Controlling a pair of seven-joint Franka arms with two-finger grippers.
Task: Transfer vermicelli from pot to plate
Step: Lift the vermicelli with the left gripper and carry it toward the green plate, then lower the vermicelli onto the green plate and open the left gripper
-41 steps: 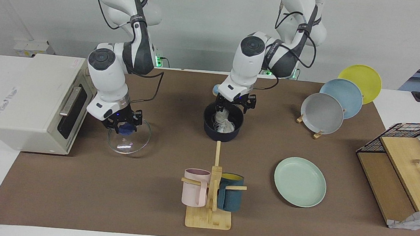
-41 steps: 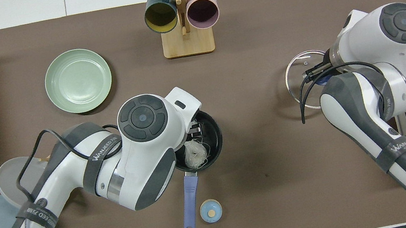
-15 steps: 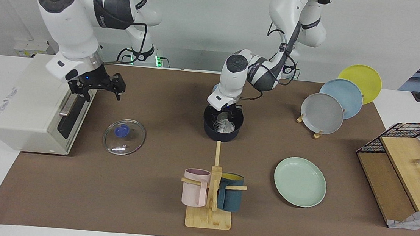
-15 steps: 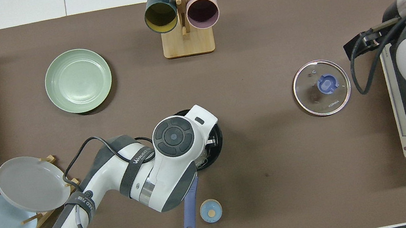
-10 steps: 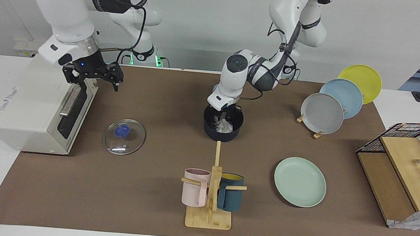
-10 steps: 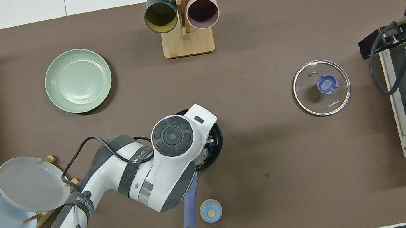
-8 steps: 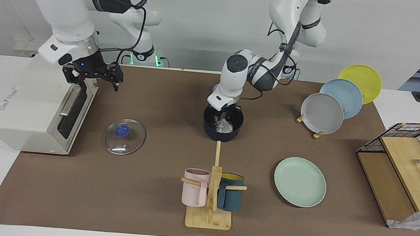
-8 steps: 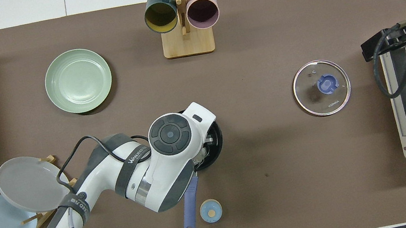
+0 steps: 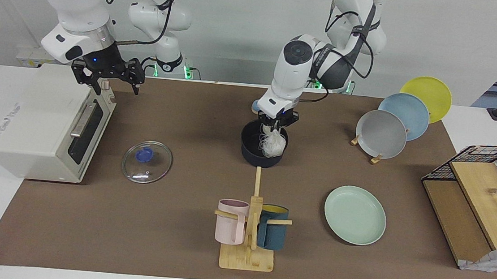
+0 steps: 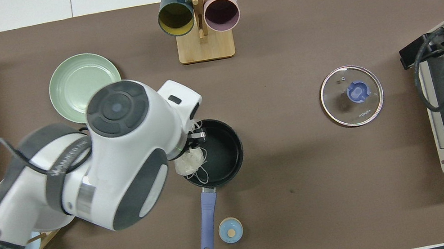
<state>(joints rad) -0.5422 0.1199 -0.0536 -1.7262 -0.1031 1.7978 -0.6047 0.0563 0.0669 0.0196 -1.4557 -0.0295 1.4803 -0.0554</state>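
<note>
While the left gripper (image 9: 275,126) is hanging over the pot (image 9: 252,151), its jaws are pinching a clump of vermicelli (image 9: 273,145) that is dangling at the pot's rim. The plate (image 9: 355,215) is sitting on the surface, farther from the robots and toward the left arm's end. The right gripper (image 9: 106,78) is waiting over the toaster oven (image 9: 30,116), jaws spread wide.

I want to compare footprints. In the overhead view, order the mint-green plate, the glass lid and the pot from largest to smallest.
1. mint-green plate, partly covered by the left arm
2. glass lid and pot: they look alike, so unranked
</note>
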